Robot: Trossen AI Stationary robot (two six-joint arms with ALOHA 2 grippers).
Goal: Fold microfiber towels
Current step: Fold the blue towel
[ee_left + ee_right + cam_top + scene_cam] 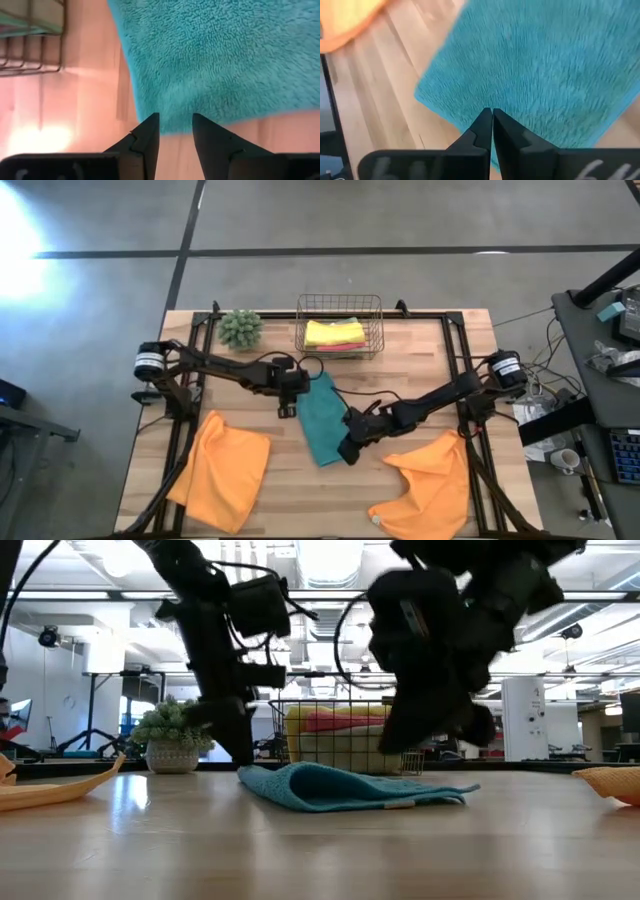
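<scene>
A teal towel [322, 420] lies folded in a flat rectangle on the middle of the wooden table [420, 360]; it also shows in the low view [350, 788]. My left gripper [287, 408] is nearly shut, pointing down, its fingertips at the towel's left edge [165, 125]. My right gripper [349, 452] is shut and empty, a little above the towel's near right part [520, 75]; in the low view [400, 745] it stands clear of the cloth. One orange towel [222, 470] lies spread at the near left, another [430, 480] rumpled at the near right. My left gripper's two fingertips [150, 125] stand at the teal towel's left edge [172, 117], coming from above; I cannot tell whether they touch the cloth. The towel lies flat on the table.
A wire basket [340, 330] at the far middle holds a folded yellow towel [330, 332] and a pink one [352, 345]. A fuzzy green plant ball [240, 328] stands at the far left. Black frame rails [195, 360] run along both table sides.
</scene>
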